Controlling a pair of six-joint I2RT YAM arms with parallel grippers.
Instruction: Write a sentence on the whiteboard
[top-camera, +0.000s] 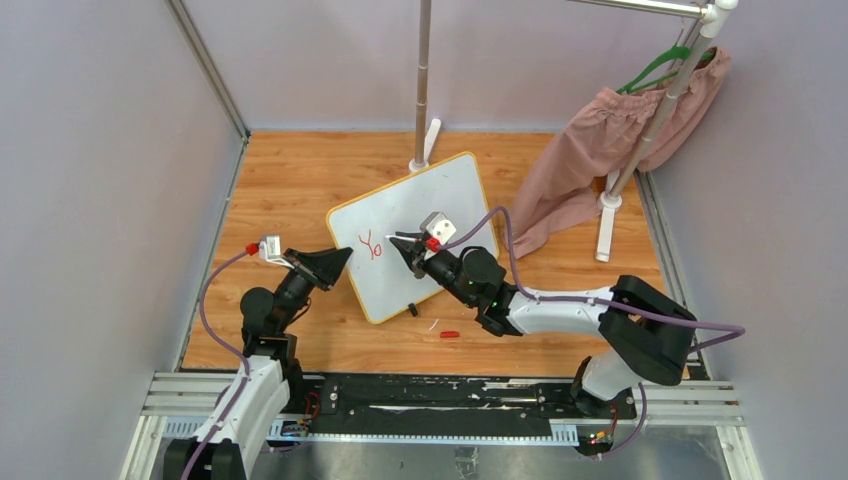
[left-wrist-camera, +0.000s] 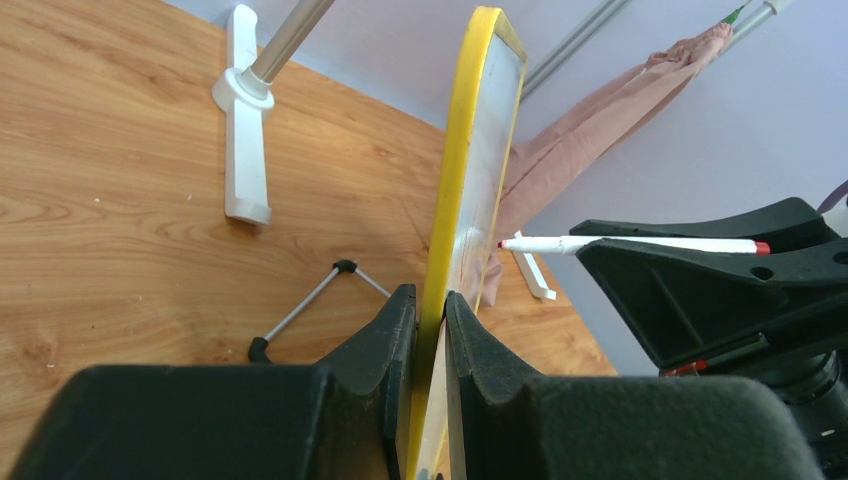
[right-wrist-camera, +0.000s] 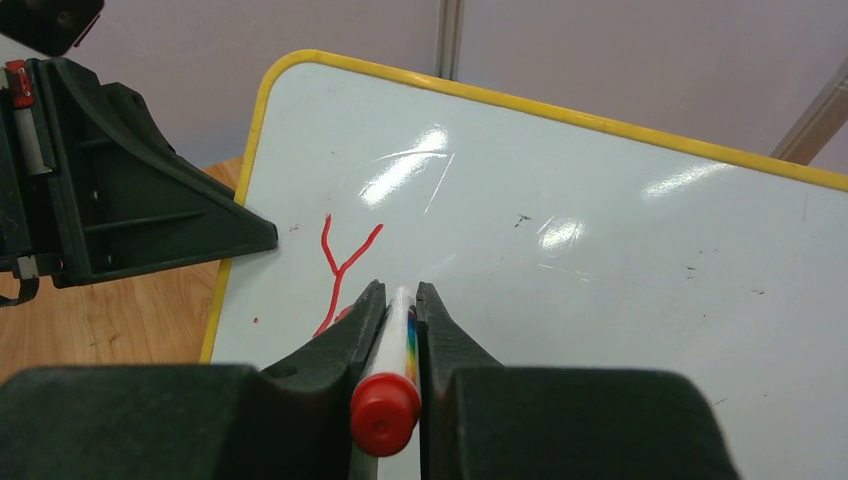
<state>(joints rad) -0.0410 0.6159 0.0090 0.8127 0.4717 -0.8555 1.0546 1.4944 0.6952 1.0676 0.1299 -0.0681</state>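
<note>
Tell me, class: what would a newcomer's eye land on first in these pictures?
Probably the red letters "Yo" on the yellow-rimmed whiteboard at mid-table. The left gripper pinches the board's left edge, while the right gripper holds a marker at its face. A pink garment hangs far right.

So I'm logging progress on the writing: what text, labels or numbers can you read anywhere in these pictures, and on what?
"Yo" in red marker strokes, on the flat white yellow-rimmed whiteboard; the right wrist view shows only the "Y", the rest hidden behind the fingers.
White marker pen with red end: a multicoloured strip, no readable lettering.
Nothing else carries readable text.
</note>
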